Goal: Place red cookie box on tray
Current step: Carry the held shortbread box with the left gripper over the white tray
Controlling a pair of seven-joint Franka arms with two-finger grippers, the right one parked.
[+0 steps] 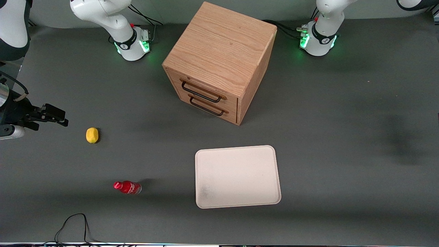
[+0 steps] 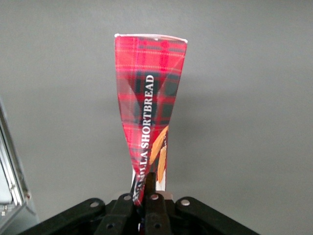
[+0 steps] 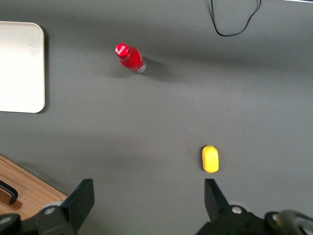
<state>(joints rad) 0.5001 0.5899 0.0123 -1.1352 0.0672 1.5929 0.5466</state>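
One tray (image 1: pixel 237 177), one red cookie box (image 2: pixel 149 107), one bottle (image 1: pixel 127 187), one lemon (image 1: pixel 92 135), one cabinet (image 1: pixel 219 61).

My left hand (image 2: pixel 145 193), matt black plastic, pinches the red cookie box (image 2: pixel 149 105): glossy printed tartan cardboard, creased. I see a smooth matt cream tray (image 1: pixel 237 176), a matt grey tabletop (image 1: pixel 343 144), a grainy oak drawer cabinet (image 1: pixel 219 61) with black metal handles (image 1: pixel 202 92), and a glossy red plastic bottle (image 1: pixel 127 187).

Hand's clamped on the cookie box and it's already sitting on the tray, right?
Not on the tray. The front view shows the tray bare, with no box on it. The left wrist view shows the hand shut on the cookie box, held over bare grey table.
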